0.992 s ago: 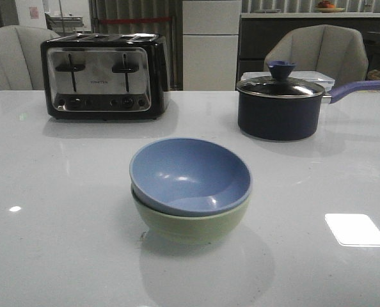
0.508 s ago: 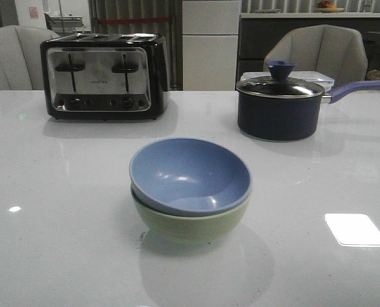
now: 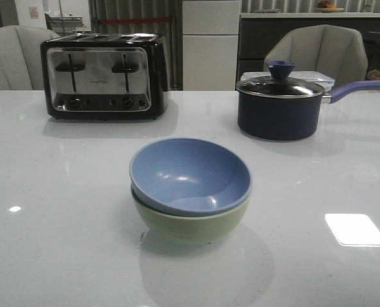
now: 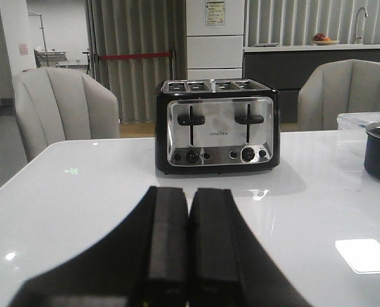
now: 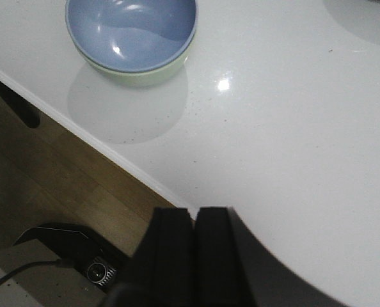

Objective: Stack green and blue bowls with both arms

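Observation:
The dusty light blue bowl point(image 3: 190, 174) sits nested inside the pale sage green bowl point(image 3: 190, 222) at the middle of the white table, near its front. The stack also shows in the right wrist view, blue bowl point(image 5: 131, 32) in green bowl point(image 5: 142, 77). Neither gripper shows in the front view. My left gripper point(image 4: 189, 193) is shut and empty, low over the table's left side and facing the toaster. My right gripper point(image 5: 194, 212) is shut and empty, over the table's front edge, well away from the bowls.
A chrome and black toaster point(image 3: 103, 77) stands at the back left. A dark navy saucepan point(image 3: 279, 109) with a glass lid and a long handle stands at the back right. Grey chairs stand behind the table. The table's front edge point(image 5: 113, 153) borders wooden floor.

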Controlling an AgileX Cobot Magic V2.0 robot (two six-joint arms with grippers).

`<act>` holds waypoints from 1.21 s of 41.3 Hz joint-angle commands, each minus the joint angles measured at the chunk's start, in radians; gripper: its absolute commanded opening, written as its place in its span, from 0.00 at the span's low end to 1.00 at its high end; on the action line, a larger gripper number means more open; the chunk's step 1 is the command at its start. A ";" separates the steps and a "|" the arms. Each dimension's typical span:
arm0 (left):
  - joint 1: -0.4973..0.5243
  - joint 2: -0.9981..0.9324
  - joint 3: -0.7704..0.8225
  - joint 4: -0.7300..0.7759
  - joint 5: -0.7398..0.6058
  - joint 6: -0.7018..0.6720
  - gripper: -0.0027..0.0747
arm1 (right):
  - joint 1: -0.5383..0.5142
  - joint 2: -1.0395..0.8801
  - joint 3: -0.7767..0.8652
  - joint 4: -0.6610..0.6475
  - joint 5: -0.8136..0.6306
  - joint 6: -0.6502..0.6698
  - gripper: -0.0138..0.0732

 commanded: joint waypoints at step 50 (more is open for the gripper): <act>-0.007 -0.020 0.003 -0.008 -0.090 -0.005 0.15 | -0.452 -0.585 0.650 -0.129 -0.794 0.000 0.22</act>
